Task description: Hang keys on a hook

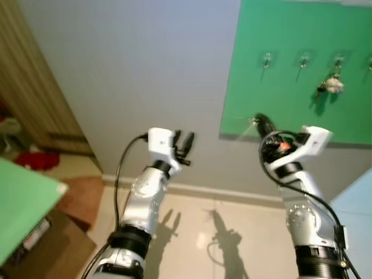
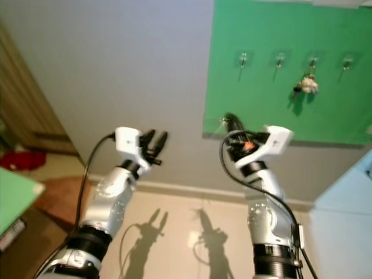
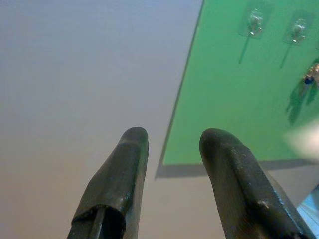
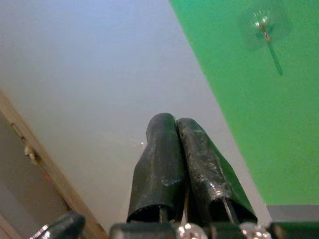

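A green board (image 1: 290, 75) is fixed to a grey wall (image 1: 133, 70) and carries a row of clear hooks. The keys (image 1: 332, 84), with a pale fob, hang from the third hook (image 1: 338, 60) counted from the board's left edge; the hooks to its left, including the first hook (image 1: 267, 58), are bare.

The right hand (image 1: 260, 120) is raised at the board's lower left corner. Its two black fingers (image 4: 169, 164) are pressed together with a thin, pale, shiny thing held at their tips.

The left hand (image 1: 185, 141) is raised before the bare wall, left of the board and well apart from the keys. Its fingers (image 3: 124, 174) stand parted with a clear gap, holding nothing.

Beige tiled floor (image 1: 192, 226) lies below the wall.
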`<state>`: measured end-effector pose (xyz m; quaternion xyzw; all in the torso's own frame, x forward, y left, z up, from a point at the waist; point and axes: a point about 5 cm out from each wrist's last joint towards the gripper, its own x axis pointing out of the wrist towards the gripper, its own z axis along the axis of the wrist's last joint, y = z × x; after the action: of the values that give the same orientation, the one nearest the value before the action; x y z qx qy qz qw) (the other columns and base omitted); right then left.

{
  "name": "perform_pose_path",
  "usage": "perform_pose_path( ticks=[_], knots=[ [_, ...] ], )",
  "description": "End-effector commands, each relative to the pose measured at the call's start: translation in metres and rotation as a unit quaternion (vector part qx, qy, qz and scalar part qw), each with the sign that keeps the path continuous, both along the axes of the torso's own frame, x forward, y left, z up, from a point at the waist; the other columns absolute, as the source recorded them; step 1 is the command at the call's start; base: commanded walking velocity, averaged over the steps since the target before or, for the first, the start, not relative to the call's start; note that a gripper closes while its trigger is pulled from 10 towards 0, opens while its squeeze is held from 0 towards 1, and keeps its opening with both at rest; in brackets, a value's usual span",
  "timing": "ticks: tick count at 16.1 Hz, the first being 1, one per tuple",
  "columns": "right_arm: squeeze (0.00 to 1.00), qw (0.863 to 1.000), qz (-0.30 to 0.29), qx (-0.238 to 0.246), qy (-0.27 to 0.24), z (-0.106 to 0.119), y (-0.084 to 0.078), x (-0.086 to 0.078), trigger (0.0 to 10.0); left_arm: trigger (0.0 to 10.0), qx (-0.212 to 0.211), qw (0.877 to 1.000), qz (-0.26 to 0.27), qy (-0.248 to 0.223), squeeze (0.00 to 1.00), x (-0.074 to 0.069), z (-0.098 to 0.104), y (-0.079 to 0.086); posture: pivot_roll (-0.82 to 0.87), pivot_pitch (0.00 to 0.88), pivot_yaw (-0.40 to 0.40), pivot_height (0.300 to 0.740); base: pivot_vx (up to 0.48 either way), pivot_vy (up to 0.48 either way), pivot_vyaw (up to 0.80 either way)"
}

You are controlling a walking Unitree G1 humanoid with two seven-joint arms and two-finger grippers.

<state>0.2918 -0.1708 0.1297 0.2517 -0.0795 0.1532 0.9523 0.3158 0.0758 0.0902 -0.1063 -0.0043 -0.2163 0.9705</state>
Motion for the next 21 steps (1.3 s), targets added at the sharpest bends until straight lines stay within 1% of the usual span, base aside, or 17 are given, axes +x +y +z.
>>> perform_pose_path(
  ticks=[1, 4, 9, 11, 13, 14, 15, 16, 18, 20, 21],
  knots=[
    [0.00, 1.000, -0.012, -0.002, -0.007, 0.006, -0.011, -0.002, 10.0, 10.0, -0.008, 1.000, -0.024, -0.011, 0.00, 0.001, 0.009, -0.016, -0.18, 0.000, 0.016, 0.740, 0.450, 0.000, 0.00],
    [0.00, 1.000, 0.007, 0.013, -0.028, 0.019, -0.007, 0.000, 10.0, 10.0, -0.009, 0.999, -0.027, -0.015, 0.00, 0.000, 0.010, -0.018, -0.18, 0.000, 0.013, 0.740, 0.455, 0.000, 0.00],
    [0.00, 0.998, 0.026, 0.017, -0.050, 0.035, -0.003, 0.006, 10.0, 10.0, -0.010, 0.999, -0.030, -0.015, 0.00, -0.001, 0.010, -0.019, -0.18, 0.000, 0.008, 0.740, 0.453, 0.000, 0.00],
    [0.00, 0.998, 0.034, 0.019, -0.058, 0.039, -0.003, 0.006, 10.0, 10.0, -0.011, 0.999, -0.031, -0.016, 0.00, -0.001, 0.010, -0.020, -0.18, 0.000, 0.008, 0.740, 0.454, 0.000, 0.00],
    [0.00, 0.996, 0.054, 0.018, -0.066, 0.043, 0.000, 0.004, 10.0, 10.0, -0.014, 0.999, -0.030, -0.020, 0.00, 0.000, 0.012, -0.020, -0.18, 0.000, 0.008, 0.740, 0.443, 0.000, 0.00],
    [0.00, 0.995, 0.075, 0.013, -0.069, 0.043, 0.004, 0.001, 10.0, 10.0, -0.028, 0.999, -0.025, -0.013, 0.00, 0.001, 0.013, -0.019, -0.18, 0.000, 0.011, 0.740, 0.000, 0.000, 0.00],
    [0.00, 0.993, 0.099, 0.010, -0.070, 0.042, 0.008, -0.003, 10.0, 10.0, -0.028, 0.999, -0.023, -0.016, 0.00, 0.001, 0.014, -0.017, -0.18, 0.000, 0.011, 0.740, 0.000, 0.000, 0.00],
    [0.00, 0.990, 0.119, 0.010, -0.072, 0.042, 0.012, -0.006, 10.0, 10.0, -0.019, 0.999, -0.027, -0.016, 0.00, 0.000, 0.013, -0.017, -0.18, 0.000, 0.011, 0.740, 0.000, -0.472, 0.00],
    [0.00, 0.985, 0.156, 0.013, -0.076, 0.042, 0.017, -0.012, 10.0, 10.0, -0.026, 0.999, -0.036, -0.016, 0.00, -0.002, 0.012, -0.019, -0.18, 0.000, 0.011, 0.740, 0.000, -0.471, 0.00],
    [0.00, 0.985, 0.156, 0.007, -0.066, 0.038, 0.018, -0.013, 10.0, 10.0, -0.030, 0.999, -0.042, -0.018, 0.00, -0.004, 0.012, -0.022, -0.18, 0.000, 0.011, 0.740, 0.000, -0.469, 0.00],
    [0.00, 0.985, 0.157, 0.012, -0.065, 0.038, 0.019, -0.014, 10.0, 10.0, -0.030, 0.998, -0.043, -0.019, 0.00, -0.005, 0.013, -0.022, -0.18, 0.000, 0.011, 0.740, 0.000, -0.472, 0.00]
  ],
)
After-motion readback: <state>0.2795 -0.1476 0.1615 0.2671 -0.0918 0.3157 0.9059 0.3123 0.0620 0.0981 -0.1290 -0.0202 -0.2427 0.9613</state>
